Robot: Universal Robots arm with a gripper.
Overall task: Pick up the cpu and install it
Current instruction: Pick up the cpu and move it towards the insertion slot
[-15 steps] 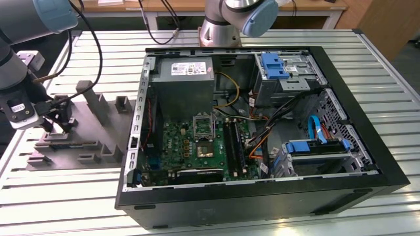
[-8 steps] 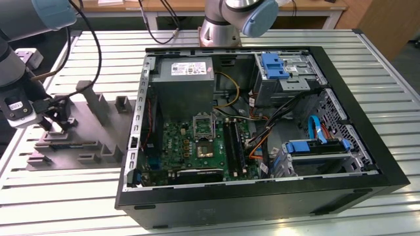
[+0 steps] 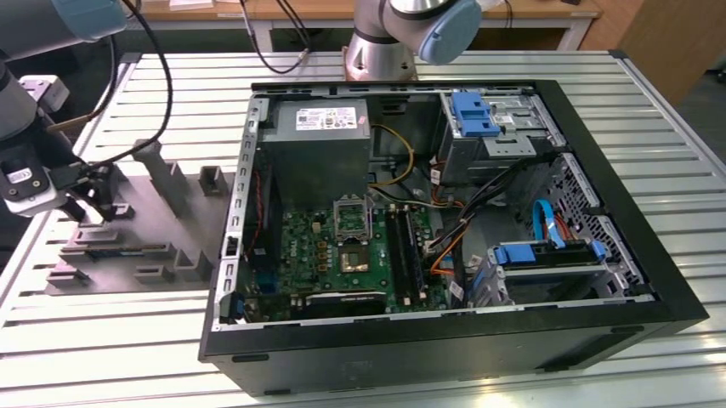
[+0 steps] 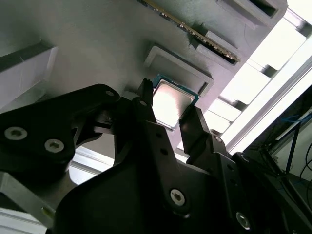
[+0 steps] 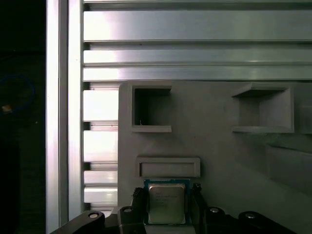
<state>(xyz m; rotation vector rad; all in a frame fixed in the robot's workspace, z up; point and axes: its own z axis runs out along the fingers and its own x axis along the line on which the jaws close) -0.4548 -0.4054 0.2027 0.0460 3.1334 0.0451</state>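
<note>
— Can we read any words here?

— No, we can't. In the exterior view we see a white sticker on the grey box inside the computer, but its print is too small for us.

— And the chip?

— In the first wrist view we see faint lines of print on its shiny top. We can't make out a single letter.

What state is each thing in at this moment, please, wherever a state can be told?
gripper: shut on the cpu.
cpu: gripped by two opposite edges, metal top showing.
grey tray: lying flat, its two square pockets empty.
computer case: on its side, side panel off, inside exposed.
</note>
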